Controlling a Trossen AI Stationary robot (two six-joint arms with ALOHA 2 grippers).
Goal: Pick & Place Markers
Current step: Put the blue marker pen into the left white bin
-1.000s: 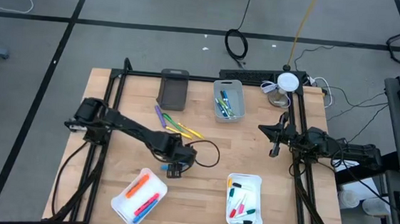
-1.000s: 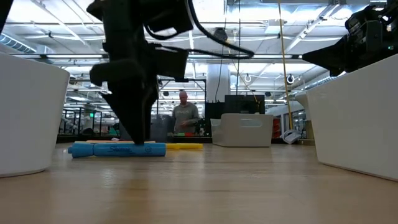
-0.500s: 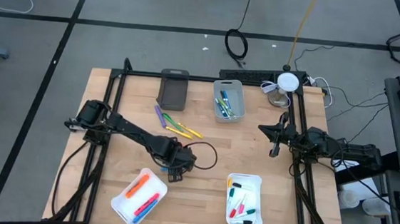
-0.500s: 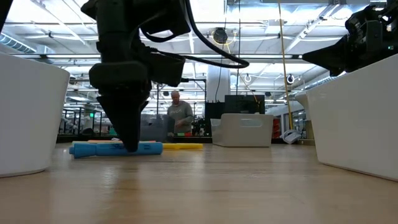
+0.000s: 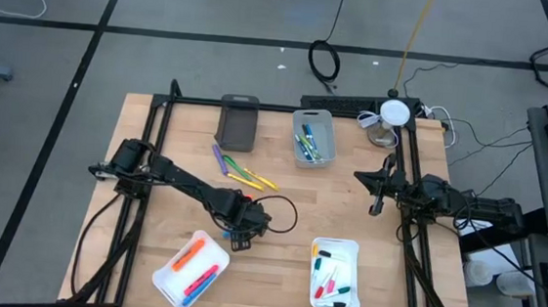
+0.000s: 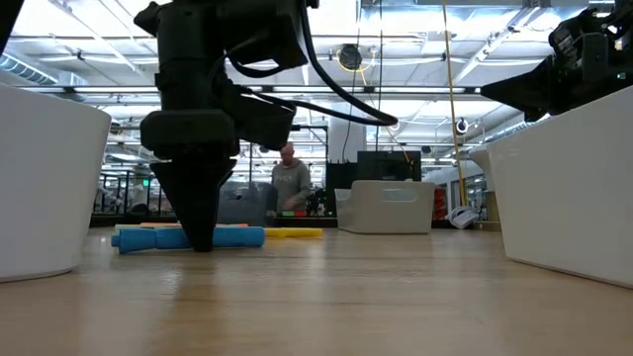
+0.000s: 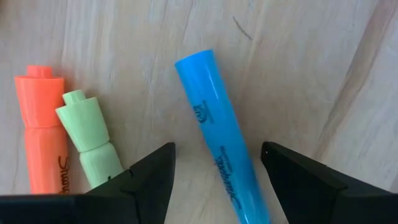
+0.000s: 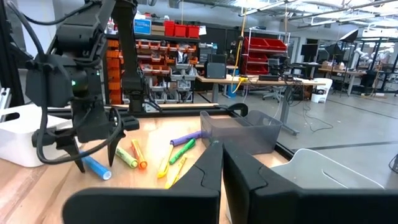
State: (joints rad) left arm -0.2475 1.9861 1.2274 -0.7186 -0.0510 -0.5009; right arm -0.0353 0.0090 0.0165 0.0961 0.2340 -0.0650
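A blue marker point(image 7: 219, 143) lies flat on the wooden table, with an orange marker point(image 7: 41, 124) and a green marker point(image 7: 87, 134) lying beside it. My left gripper point(image 7: 217, 158) points down over the blue marker. It is open, with one finger on each side of the barrel and a gap on both sides. In the low view its fingertips point(image 6: 199, 240) come down almost to the table in front of the blue marker point(image 6: 232, 237). My right gripper point(image 5: 376, 199) waits shut, above the table's right side, touching nothing.
A white tray point(image 5: 168, 281) with orange, pink and blue markers stands just near-left of my left gripper. Another white tray point(image 5: 350, 248) with thin markers is near right. Purple, green and yellow markers point(image 5: 241, 173) lie farther back, before a dark bin point(image 5: 238, 121) and a grey bin point(image 5: 327, 120).
My left gripper has sunk toward the table over the blue marker and rolled a little about its downward axis, staying open. The markers have not moved.
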